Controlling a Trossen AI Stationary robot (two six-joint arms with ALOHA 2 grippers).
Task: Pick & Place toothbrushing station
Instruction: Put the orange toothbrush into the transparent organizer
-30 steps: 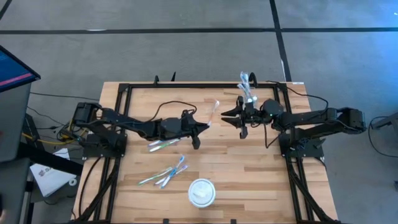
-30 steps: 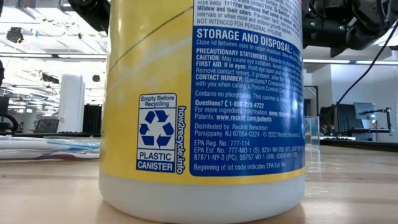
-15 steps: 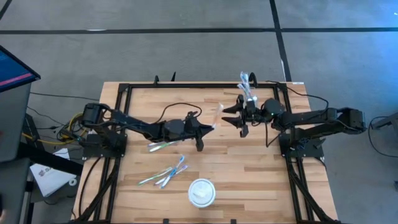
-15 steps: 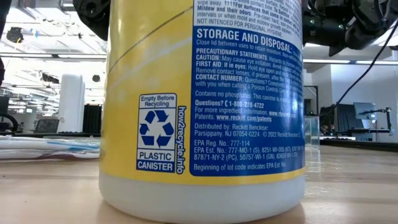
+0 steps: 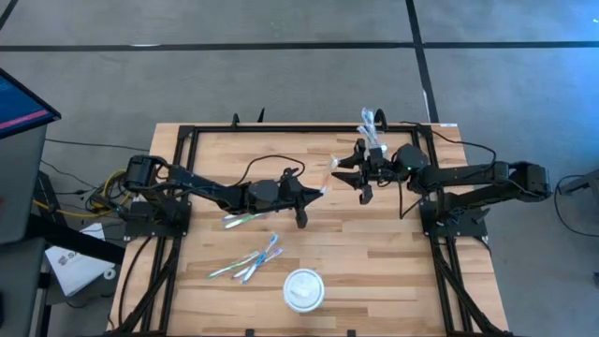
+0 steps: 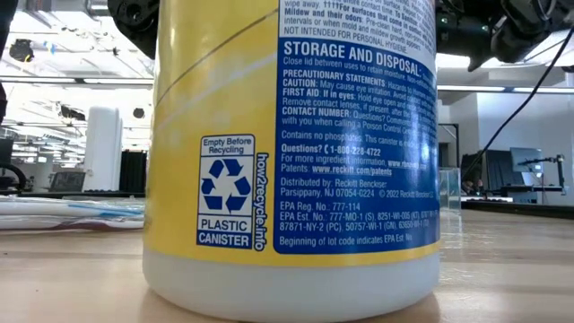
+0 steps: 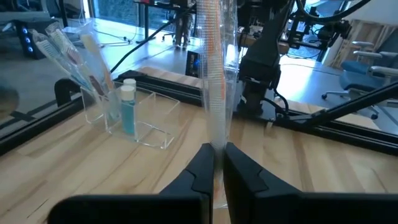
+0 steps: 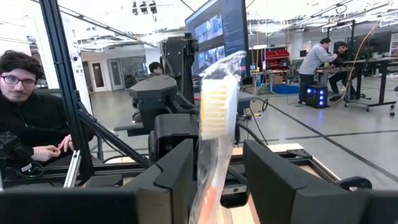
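Over the middle of the table (image 5: 215, 271), the left hand (image 5: 321, 191) is clamped on the lower end of a toothbrush in a clear wrapper (image 7: 214, 74), holding it upright; a second ago this hand was already at about the same spot, and it has since moved only slightly toward the right hand (image 5: 348, 169), carrying the brush with it. The right hand's fingers (image 8: 173, 171) now stand apart just short of the wrapped brush head without pressing it. That reads as a hand-over set up but not yet made: the right hand would need to close before the left lets go. Just behind the right hand stands the clear holder (image 7: 134, 118), with several toothbrushes (image 7: 74, 56) in it and a small blue tube (image 7: 128, 112). Well apart from both hands, nearer the table's front, more loose toothbrushes (image 5: 251, 262) lie unpicked beside a yellow canister (image 6: 291, 152). A person (image 8: 31, 118) sits beyond the table.
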